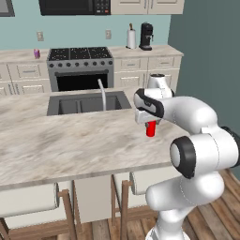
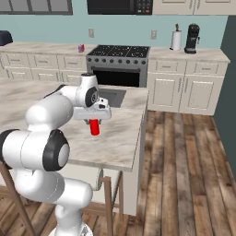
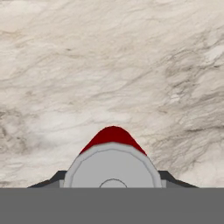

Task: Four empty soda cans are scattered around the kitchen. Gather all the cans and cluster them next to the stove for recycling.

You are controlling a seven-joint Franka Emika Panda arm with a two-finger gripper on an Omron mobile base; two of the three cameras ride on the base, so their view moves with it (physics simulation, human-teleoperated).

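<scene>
The claw [image 1: 150, 123] holds a red can [image 1: 151, 129] on the marble table [image 1: 70, 140] (sink [image 1: 86, 103] nearby); the stove [image 1: 80, 65] sits by the blue wall [image 1: 84, 30]; wood floor [image 2: 184, 175].

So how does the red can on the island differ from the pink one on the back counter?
The red soda can stands on the marble island counter, directly under the pincer, whose fingers sit on either side of it. The purple-pink soda can stands on the back counter, just left of the stove, with another reddish can right beside it. Colour differs too: red against purple-pink. Both are small, upright cylinders.
</scene>
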